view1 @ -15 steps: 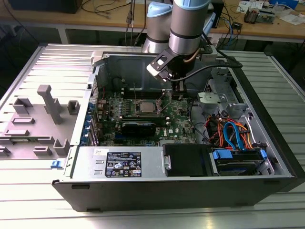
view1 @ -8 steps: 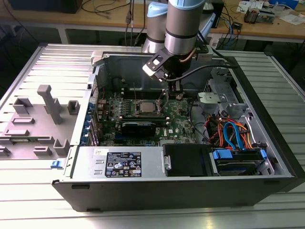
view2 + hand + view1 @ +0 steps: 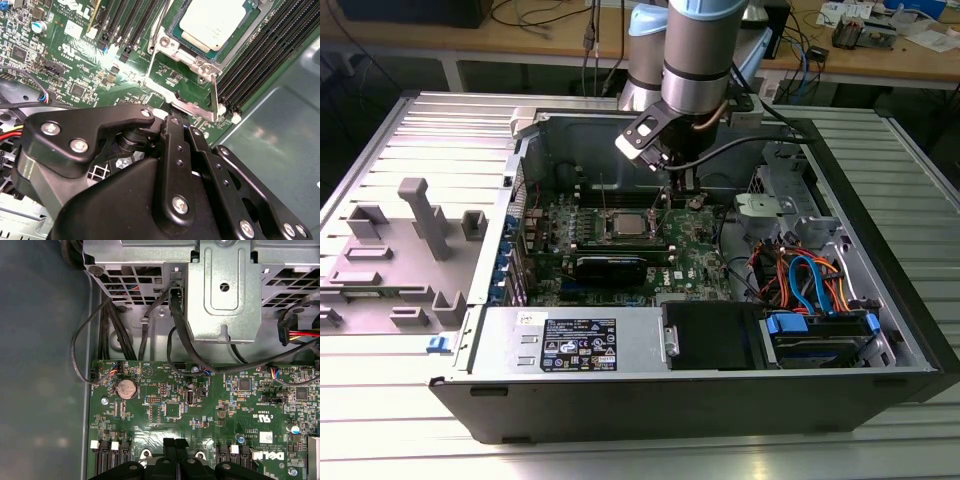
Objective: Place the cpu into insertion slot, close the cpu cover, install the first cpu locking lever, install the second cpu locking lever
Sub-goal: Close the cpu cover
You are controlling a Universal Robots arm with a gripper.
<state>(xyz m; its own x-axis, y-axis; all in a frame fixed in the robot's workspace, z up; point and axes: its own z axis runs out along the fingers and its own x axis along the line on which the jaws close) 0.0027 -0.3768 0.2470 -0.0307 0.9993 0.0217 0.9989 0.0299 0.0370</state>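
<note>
The cpu [image 3: 215,22], a silver-grey square, lies in its socket on the green motherboard [image 3: 90,60]; the exterior view shows the cpu [image 3: 625,222] mid-board. The cpu cover [image 3: 172,47], a silver frame, stands open beside it. A thin lever rod [image 3: 218,92] runs along the socket's edge. My gripper [image 3: 174,121] hangs low over the board just beside the socket's corner, jaws shut together with nothing visible between them. The exterior view puts the gripper [image 3: 676,192] to the right of the socket. The black fingertips [image 3: 170,444] show pressed side by side in the first wrist view.
The open computer case [image 3: 880,385] walls the board in on all sides. Black memory slots [image 3: 270,55] flank the socket. A drive cage [image 3: 220,290], loose black cables [image 3: 180,335] and coloured cables [image 3: 810,280] lie beyond the gripper. A grey fixture [image 3: 420,215] stands left of the case.
</note>
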